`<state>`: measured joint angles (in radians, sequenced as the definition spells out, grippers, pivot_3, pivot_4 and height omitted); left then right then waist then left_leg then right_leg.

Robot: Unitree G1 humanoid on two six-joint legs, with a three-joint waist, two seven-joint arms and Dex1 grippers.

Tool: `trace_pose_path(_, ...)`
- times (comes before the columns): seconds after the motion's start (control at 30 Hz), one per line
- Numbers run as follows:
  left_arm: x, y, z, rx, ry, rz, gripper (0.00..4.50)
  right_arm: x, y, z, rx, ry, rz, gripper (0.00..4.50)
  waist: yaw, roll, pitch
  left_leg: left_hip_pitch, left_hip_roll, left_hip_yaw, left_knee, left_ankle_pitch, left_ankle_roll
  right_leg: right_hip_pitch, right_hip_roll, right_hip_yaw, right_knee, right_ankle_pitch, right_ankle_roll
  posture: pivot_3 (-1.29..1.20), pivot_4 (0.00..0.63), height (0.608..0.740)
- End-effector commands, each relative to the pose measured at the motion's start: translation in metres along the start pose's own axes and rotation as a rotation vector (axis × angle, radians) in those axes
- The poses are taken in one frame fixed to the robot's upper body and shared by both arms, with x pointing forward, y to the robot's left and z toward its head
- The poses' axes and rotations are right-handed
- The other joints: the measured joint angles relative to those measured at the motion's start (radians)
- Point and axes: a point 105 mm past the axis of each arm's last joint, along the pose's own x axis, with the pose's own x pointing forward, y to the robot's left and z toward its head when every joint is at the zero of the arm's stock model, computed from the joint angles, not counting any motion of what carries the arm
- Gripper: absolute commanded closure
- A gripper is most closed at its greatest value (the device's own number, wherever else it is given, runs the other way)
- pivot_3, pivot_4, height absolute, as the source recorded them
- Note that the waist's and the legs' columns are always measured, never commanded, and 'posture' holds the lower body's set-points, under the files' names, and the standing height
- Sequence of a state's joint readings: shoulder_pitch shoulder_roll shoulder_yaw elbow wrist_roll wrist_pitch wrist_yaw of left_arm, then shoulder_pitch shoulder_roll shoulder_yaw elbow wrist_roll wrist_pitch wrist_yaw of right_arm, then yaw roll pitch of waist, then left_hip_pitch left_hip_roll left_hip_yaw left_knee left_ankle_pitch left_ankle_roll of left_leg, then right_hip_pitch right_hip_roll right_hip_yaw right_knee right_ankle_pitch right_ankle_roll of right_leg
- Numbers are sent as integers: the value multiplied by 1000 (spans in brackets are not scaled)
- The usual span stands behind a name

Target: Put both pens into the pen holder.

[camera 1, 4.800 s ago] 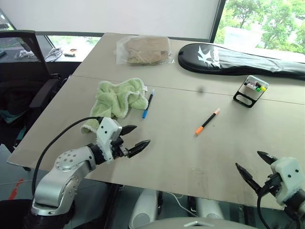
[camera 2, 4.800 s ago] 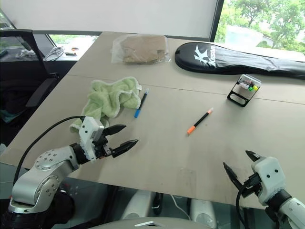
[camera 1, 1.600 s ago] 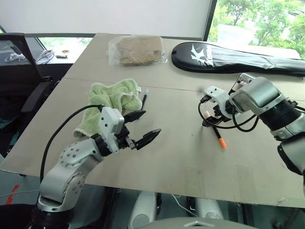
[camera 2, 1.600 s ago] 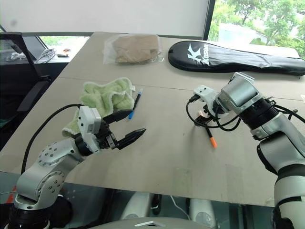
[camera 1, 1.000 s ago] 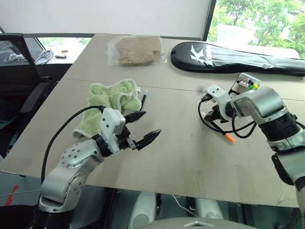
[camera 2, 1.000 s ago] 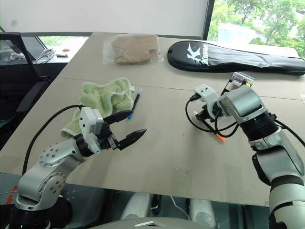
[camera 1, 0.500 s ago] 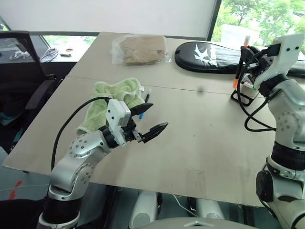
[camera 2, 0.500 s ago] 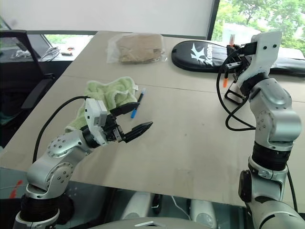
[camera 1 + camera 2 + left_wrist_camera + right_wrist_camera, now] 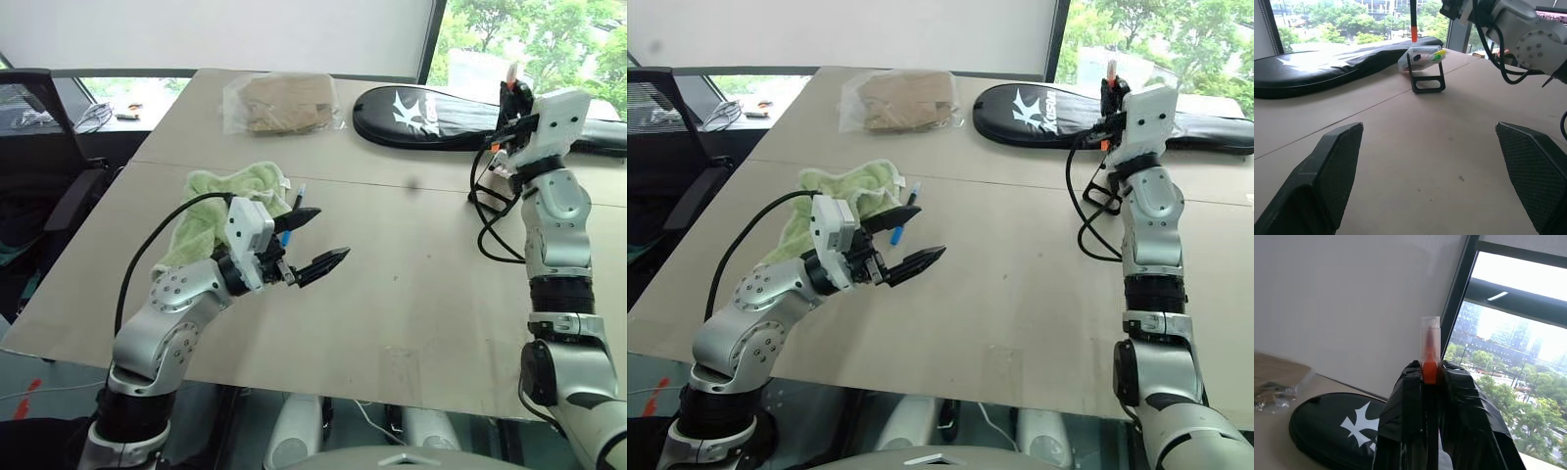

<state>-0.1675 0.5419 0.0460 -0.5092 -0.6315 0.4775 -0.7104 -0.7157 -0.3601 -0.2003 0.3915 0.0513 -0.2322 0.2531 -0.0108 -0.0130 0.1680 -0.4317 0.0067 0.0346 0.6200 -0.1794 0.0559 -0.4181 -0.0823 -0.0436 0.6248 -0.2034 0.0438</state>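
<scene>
- Task progress: neither pen was yet in the pen holder (image 9: 1426, 68); I judged the work under half done, with one pen lifted for insertion and the other untouched.
- Left: a green towel (image 9: 220, 201) lay on the table (image 9: 411, 294), with the blue-capped pen (image 9: 901, 222) just beside its right edge, resting flat.
- Left gripper (image 9: 315, 242) hung above the near-left part of the table, its fingers spread wide and empty, close to the blue-capped pen but apart from it.
- Far centre: a clear bag (image 9: 282, 102) with brown contents; to its right, a long black racket bag (image 9: 441, 106).
- Right: the right gripper (image 9: 1109, 98) was raised over the far-right table, fingers pressed together on the orange-ended pen (image 9: 1413, 19), held upright.
- That pen's lower orange end hung directly above the pen holder's opening, not yet inside.
- Container: the holder stood near the racket bag, holding pink, yellow and green items.
</scene>
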Motion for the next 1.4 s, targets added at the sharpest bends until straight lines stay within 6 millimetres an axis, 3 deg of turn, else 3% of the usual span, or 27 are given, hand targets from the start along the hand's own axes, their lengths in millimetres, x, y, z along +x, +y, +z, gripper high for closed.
trace_pose_path(0.03, 1, -10, 24, 18, -88, -25, 0, 6, -8, 16, -53, -82, -27, 4472, -1, 0, 0, 0, 0, 0, 0, 0, 0, 0, 0, 0, 0, 0, 0, 0, 150, 740)
trace_pose_path(0.27, 4, -9, 31, 24, -114, -16, 0, 5, -12, 3, -80, -61, -59, 4472, -1, 0, 0, 2, 0, 1, 0, 0, 0, 0, 1, 1, 1, 0, 0, 0, 150, 740)
trace_pose_path(0.73, 2, -5, 25, 27, -92, -5, 0, -2, -16, -27, -69, 9, -99, 4472, -2, 0, 0, 2, 0, 2, 0, 0, 0, 0, 1, 3, 1, 0, 0, 0, 150, 740)
trace_pose_path(0.87, 1, -4, 23, 26, -84, 6, 0, -8, -16, -25, -48, 6, -114, 2897, -2, 0, 0, 2, 0, 2, 0, 0, 0, 1, 1, 3, 1, 0, 0, 0, 150, 740)
trace_pose_path(0.9, 0, -3, 22, 23, -82, 9, 0, -9, -17, -22, -49, 2, -120, 2002, -1, 0, 0, 2, 0, 2, 0, 0, 0, 1, 1, 3, 1, 0, 0, 0, 150, 740)
trace_pose_path(1.0, -2, -2, 20, 17, -75, 10, 0, -13, -20, -17, -52, 6, -132, 1105, 0, 0, 0, 2, 0, 2, 0, 0, 0, 1, 1, 3, 1, 0, 0, 0, 150, 740)
trace_pose_path(1.07, -3, -1, 18, 14, -70, 9, 0, -15, -21, -14, -53, 11, -134, 73, -1, 0, 0, 2, 0, 2, 0, 0, 0, 1, 1, 3, 1, 1, 0, 0, 150, 740)
trace_pose_path(1.4, -3, 5, 15, 18, -50, 12, 0, -29, -23, -18, -18, 138, -148, 73, 0, 0, 0, 2, 0, 2, 0, 0, 0, 1, 1, 3, 1, 0, 0, 0, 150, 740)
